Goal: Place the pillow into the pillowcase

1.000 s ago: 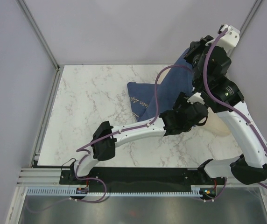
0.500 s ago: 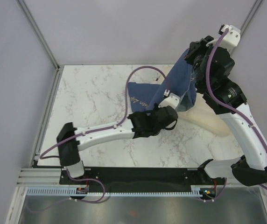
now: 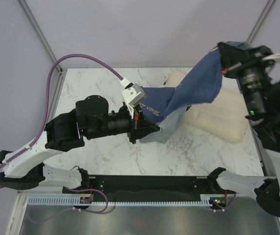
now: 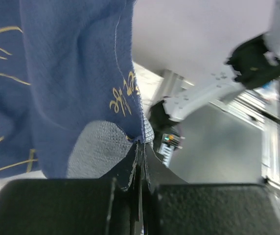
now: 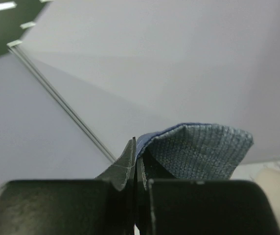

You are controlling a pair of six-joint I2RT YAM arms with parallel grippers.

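The dark blue pillowcase [image 3: 194, 85] with cream lettering hangs stretched in the air between both grippers. My right gripper [image 3: 223, 53] is shut on its upper edge, high at the back right. My left gripper [image 3: 153, 128] is shut on its lower edge, above the table's middle. The left wrist view has the jaws [image 4: 141, 147] pinched on the pillowcase [image 4: 71, 73] hem. In the right wrist view the right gripper [image 5: 136, 147] clamps a fold of the pillowcase [image 5: 203, 147], paler inner side showing. The cream pillow [image 3: 218, 115] lies flat on the table at the right, partly behind the hanging cloth.
The marble table [image 3: 69, 105] is walled by pale panels at the back and sides, with a metal rail [image 3: 49, 117] along its left edge. The arm bases sit on the black bar [image 3: 150, 183] at the near edge. The left arm's purple cable [image 3: 81, 58] arches overhead.
The left gripper closed on the pillowcase's lower edge and pulled back left and up. The right gripper lifted its edge higher and to the right, so more of the pillow shows.
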